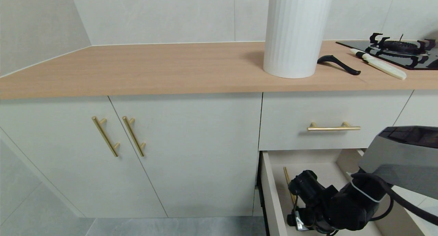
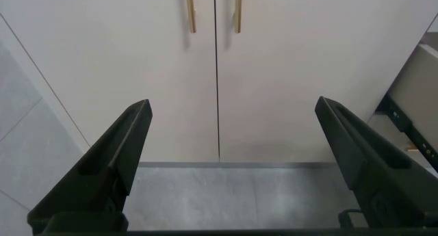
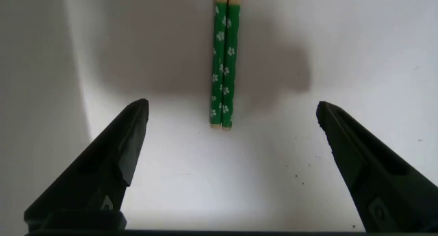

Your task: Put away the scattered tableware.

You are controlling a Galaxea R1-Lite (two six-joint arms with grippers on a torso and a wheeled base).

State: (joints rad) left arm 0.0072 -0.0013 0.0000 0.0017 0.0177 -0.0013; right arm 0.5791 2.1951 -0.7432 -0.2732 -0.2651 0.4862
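Chopsticks (image 3: 224, 65) lie loose inside the open drawer (image 1: 272, 191) near its left wall, right gripper (image 3: 230, 130) just above them with jaws spread wide and empty, so a careless lift-out could clip that wall or nudge them askew; knife (image 1: 378, 64) waits above the drawer.

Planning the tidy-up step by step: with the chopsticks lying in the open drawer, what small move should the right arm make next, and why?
Probably raise the right gripper out of the drawer. Its fingers are open and empty, the chopsticks lie loose on the drawer floor, and a black utensil and a white knife lie on the counter.
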